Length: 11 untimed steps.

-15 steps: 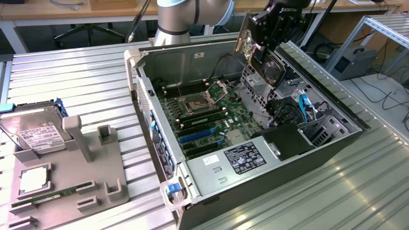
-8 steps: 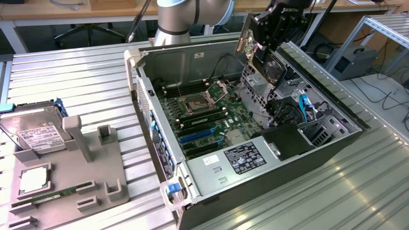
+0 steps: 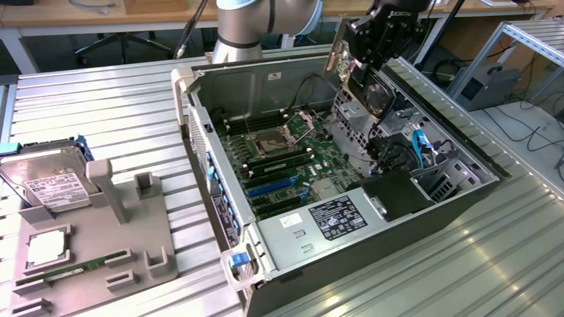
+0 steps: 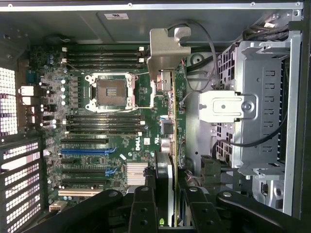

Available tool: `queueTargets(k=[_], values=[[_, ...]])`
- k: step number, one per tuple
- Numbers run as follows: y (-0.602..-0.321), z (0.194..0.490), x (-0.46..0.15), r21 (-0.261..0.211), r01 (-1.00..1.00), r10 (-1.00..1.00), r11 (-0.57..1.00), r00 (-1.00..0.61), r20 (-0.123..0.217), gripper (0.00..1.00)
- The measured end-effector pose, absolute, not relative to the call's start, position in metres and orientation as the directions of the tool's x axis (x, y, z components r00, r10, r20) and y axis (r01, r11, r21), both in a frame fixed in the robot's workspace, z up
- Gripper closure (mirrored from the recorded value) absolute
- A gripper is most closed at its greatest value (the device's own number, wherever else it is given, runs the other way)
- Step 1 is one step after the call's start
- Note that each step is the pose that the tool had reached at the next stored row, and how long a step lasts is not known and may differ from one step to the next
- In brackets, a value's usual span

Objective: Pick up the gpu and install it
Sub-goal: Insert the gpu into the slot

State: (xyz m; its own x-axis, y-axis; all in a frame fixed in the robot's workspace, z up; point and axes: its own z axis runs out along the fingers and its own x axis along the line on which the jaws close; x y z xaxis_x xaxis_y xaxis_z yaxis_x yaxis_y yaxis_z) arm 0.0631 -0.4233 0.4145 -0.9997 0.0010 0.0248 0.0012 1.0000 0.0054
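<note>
Nearest in the exterior view is the closed end of the case (image 3: 291, 290), lying on its side on the slatted surface (image 3: 105, 112). A black label (image 3: 337, 216) inside it carries white print too fine to read. Above the case's far wall, the end effector (image 3: 370, 63) holds the gpu (image 3: 377, 99) clear of everything, its round cooler facing the case's vented wall and its silver bracket (image 3: 336, 56) uppermost. The housing seems to read ROBOTIQ. Beside the case a hard drive (image 3: 44, 181) stands in a grey tray (image 3: 132, 244). In the wrist view the fingers (image 4: 143, 204) come first. The end effector (image 4: 167, 199) is mostly closed, clamped on both faces of the gpu (image 4: 165, 170), which shows edge-on over the seam between the motherboard (image 4: 97, 126) and the drive cage (image 4: 262, 97), with the bracket (image 4: 165, 53) at its far end. The empty socket (image 4: 108, 92) and the blue slots (image 4: 87, 150) lie toward the case's vented wall. White lettering beside the slots looks like DELL; the sticker (image 4: 116, 16) on the case wall is illegible. The card's length appears to run across the slots, so I judge that the work now is squaring: edge parallel to the chosen slot, bracket toward the vented wall, card plumb, grip firm, clear of the cables (image 4: 204, 58) by the cage.
</note>
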Motion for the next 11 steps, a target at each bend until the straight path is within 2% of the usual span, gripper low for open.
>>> queueTargets(k=[5,11], values=[[-0.4234,0.4145,0.0631,0.005,-0.042,-0.042,0.999,-0.999,0.025,0.73],[-0.4233,0.4145,0.0631,0.005,-0.218,-0.218,0.976,-0.976,0.025,0.73]])
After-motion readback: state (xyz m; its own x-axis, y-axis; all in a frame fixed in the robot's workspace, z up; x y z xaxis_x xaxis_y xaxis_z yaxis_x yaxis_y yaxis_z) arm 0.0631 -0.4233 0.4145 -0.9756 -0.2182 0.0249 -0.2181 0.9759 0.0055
